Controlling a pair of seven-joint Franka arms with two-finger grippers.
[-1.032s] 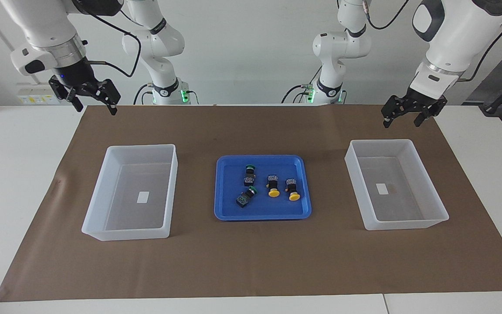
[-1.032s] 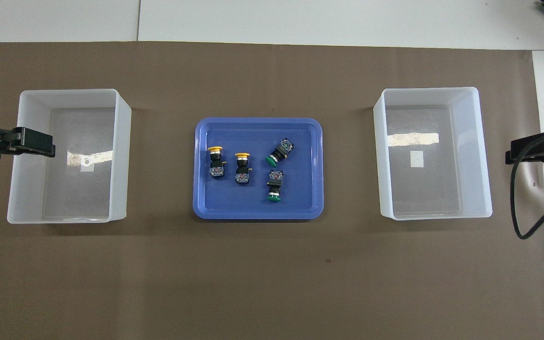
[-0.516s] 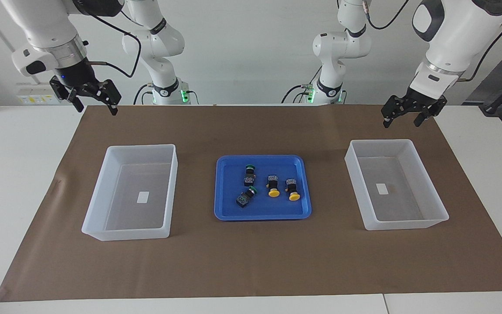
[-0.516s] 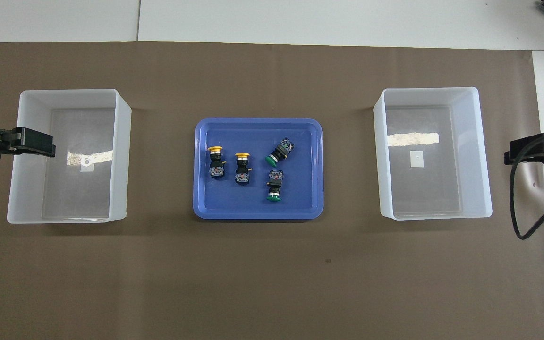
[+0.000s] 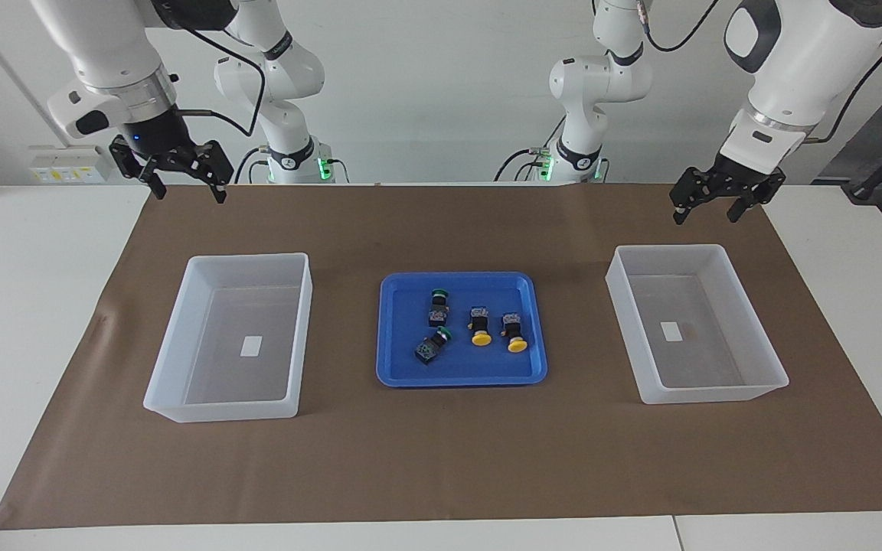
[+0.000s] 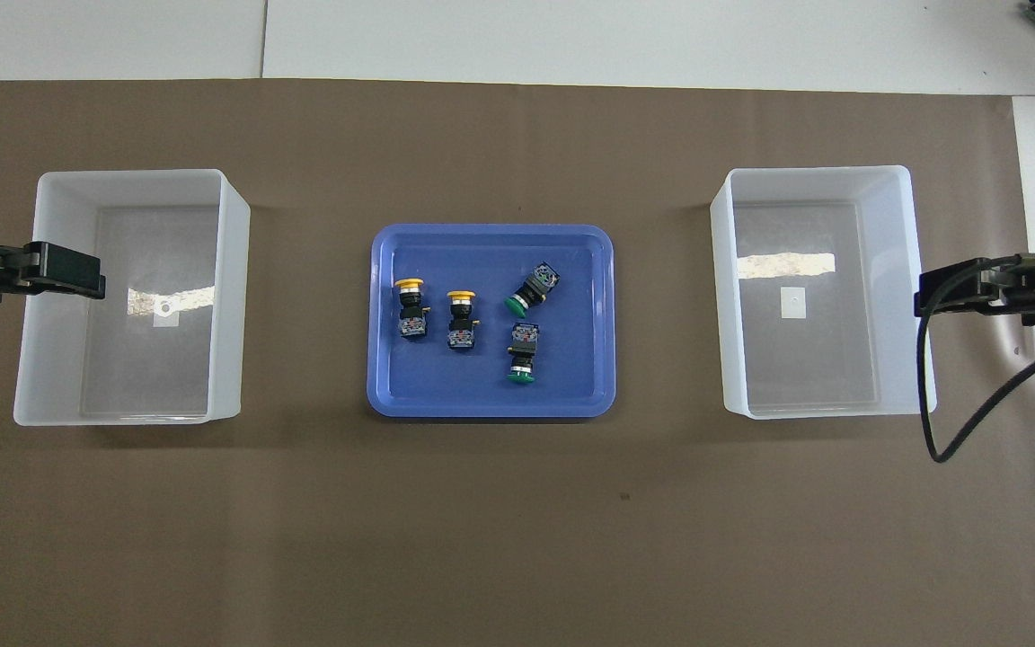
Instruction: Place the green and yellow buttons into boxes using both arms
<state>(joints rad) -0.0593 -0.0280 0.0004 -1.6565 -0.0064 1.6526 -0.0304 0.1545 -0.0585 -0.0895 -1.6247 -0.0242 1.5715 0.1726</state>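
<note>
Two green buttons (image 5: 438, 304) (image 6: 523, 352) and two yellow buttons (image 5: 479, 326) (image 6: 411, 310) lie on their sides in the blue tray (image 5: 456, 277) (image 6: 490, 230). One box (image 5: 249, 258) (image 6: 818, 170) stands toward the right arm's end, the other box (image 5: 671, 249) (image 6: 131, 173) toward the left arm's end. Both hold nothing but a sticker. My right gripper (image 5: 187, 191) (image 6: 931, 296) hangs open in the air over the mat by the outer wall of its box. My left gripper (image 5: 705, 216) (image 6: 91, 280) hangs open over the outer wall of the other box. Neither holds anything.
A brown mat (image 5: 441, 459) covers most of the white table (image 5: 27, 306). The tray sits at its middle between the two boxes. A black cable (image 6: 958, 431) loops down from the right arm.
My right gripper has swung a little toward the middle of the table, still high. The left arm, the buttons and the boxes have not moved.
</note>
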